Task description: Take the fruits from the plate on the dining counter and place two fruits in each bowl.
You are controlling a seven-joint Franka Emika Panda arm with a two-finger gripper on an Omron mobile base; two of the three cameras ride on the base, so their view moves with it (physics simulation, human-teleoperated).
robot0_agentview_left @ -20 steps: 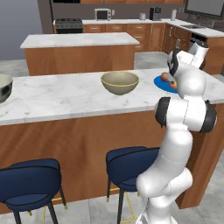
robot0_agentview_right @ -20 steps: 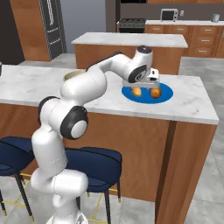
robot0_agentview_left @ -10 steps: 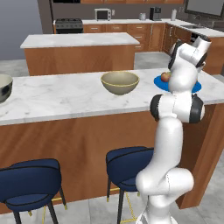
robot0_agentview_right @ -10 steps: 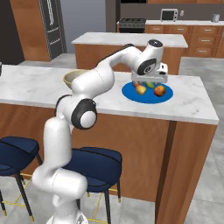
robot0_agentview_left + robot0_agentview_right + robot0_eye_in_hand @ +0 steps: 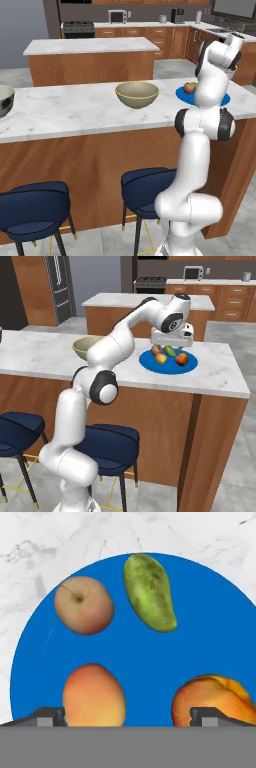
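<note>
The long bench (image 5: pixel 45 358) with the white-grey marble top and brown wood-panel front carried everything that mattered. On it, well apart from the fruit, stood the deep beige bowl with a yellowish rim (image 5: pixel 136 94), and far off at the other end the pale grey bowl with dark markings (image 5: pixel 4 100); neither showed fruit inside from these angles. Near the bench's end lay the flat round bright blue plate (image 5: pixel 210 632), and the white arm had its pincer (image 5: pixel 171 344) poised directly above it, jaws spread wide and holding nothing.

Four fruits sat on the plate, none touching another: a green oblong mango-like fruit (image 5: pixel 150 592), a round reddish-brown apple-like fruit with a short stem (image 5: pixel 83 605), an orange-yellow oval fruit (image 5: pixel 93 696) and an orange peach-like fruit with a cleft (image 5: pixel 215 701). In the hand view the oval one sat just inside one fingertip and the peach-like one beside the other.

All four looked light, firm and smooth-skinned, so probably apt to roll or squirt sideways under an off-centre squeeze. The safest hold would likely be across the widest middle, and for the oblong green one across its short axis.
</note>
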